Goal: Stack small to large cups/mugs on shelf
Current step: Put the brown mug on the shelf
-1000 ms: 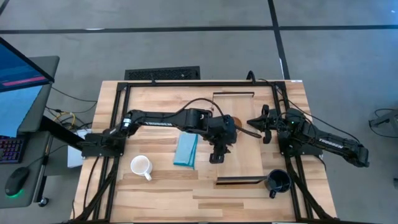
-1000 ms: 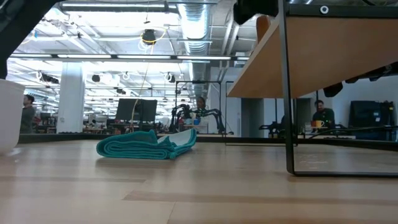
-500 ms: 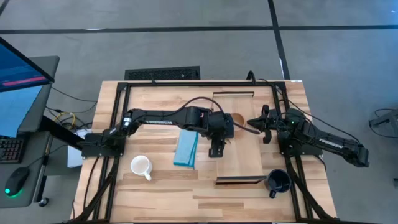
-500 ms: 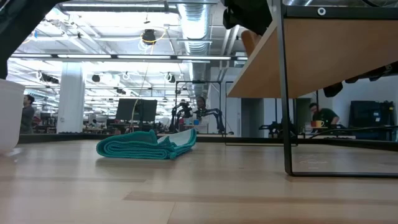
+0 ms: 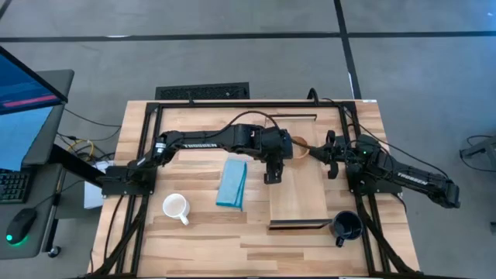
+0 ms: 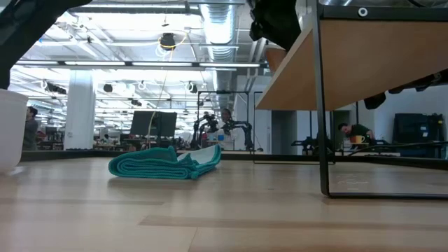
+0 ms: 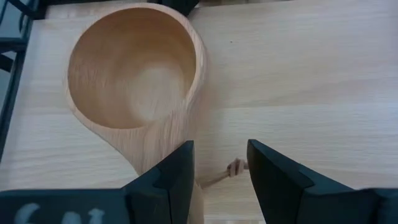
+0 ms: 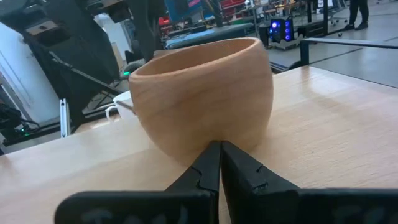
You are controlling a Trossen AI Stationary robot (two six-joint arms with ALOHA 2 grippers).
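The small light-brown wooden cup sits upright on the shelf, a light board with dark end brackets. My left gripper points down over the cup's handle side, open. My right gripper lies level at the cup's right side, shut. The white mug stands on the tabletop near the left. The navy mug stands beside the shelf's near bracket. My left gripper comes from above, and the cup's handle runs under one open finger. Whether that finger touches the handle, I cannot tell. My right gripper has its shut fingertips level at the cup's lower wall. They hide the spot, so I cannot tell whether they touch.
A folded blue cloth lies on the tabletop just left of the shelf. The shelf's near half is bare board. In the low view the shelf stands raised on a thin dark leg. People show in the room beyond.
My left gripper has moved toward the table's far edge. The wooden cup is on the board, close to my right gripper's tips. My right arm has kept still.
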